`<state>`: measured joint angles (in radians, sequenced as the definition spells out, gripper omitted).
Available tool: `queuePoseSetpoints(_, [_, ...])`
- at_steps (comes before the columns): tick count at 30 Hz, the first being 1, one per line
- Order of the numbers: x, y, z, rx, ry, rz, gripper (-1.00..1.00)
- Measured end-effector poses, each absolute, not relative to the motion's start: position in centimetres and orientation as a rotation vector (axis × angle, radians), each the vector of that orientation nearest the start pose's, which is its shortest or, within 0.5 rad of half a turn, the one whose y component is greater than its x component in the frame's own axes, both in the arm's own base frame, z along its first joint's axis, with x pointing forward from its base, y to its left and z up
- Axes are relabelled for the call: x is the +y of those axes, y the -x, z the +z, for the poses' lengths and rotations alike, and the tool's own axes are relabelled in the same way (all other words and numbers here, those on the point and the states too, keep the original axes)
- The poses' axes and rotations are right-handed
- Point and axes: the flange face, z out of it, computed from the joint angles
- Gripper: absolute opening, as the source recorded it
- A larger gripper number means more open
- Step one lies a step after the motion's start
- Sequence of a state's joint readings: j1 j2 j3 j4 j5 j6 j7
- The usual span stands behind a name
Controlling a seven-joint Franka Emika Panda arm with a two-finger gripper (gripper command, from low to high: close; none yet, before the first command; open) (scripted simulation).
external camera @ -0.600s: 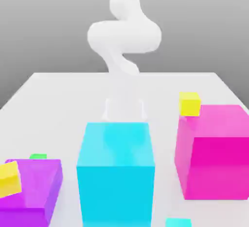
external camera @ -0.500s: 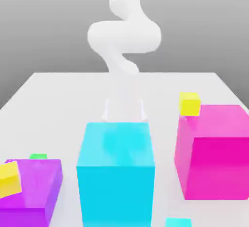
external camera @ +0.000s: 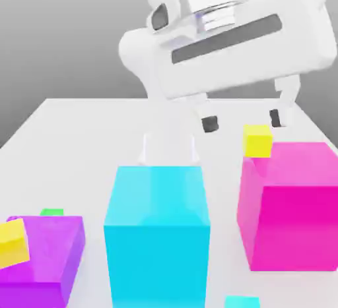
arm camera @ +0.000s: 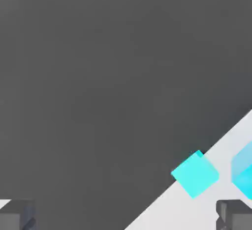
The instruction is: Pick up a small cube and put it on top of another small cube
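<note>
Down at the exterior view's left, a purple block (external camera: 43, 254) is sitting on the white table (external camera: 79, 142) with a small yellow cube (external camera: 13, 242) perched tilted on its near corner and a small green cube (external camera: 51, 212) peeking just behind it. Centrally, the large cyan block (external camera: 157, 234) is standing upright. Beside it, toward the right at the very front edge, the small cube (external camera: 241, 301) is lying flat on the table; being a cube, it is showing no long axis. In the hand view the small cube (arm camera: 195, 173) is sitting turned like a diamond, two sides running along the table's edge. Above, the gripper (external camera: 243, 122) is hanging in the air with its fingers spread wide, pinching nothing. Rightmost, a magenta block (external camera: 290, 204) is carrying another small yellow cube (external camera: 257, 140) at its back corner
</note>
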<state>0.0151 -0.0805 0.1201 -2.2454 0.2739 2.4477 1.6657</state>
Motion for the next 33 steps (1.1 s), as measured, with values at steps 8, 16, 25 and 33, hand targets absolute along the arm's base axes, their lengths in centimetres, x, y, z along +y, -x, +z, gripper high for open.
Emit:
queuePoseSetpoints(8, [10.4, -54.5, 30.4, 2.579, 1.498, 0.087, 0.0])
queuePoseSetpoints(16, [11.8, -53.9, 18.7, 2.923, 1.134, 0.006, 0.0])
queuePoseSetpoints(25, [11.9, -53.8, 14.0, 2.929, 1.107, 0.006, -1.0])
queuePoseSetpoints(33, [13.1, -54.2, 22.9, 2.85, 1.174, 0.115, -1.0])
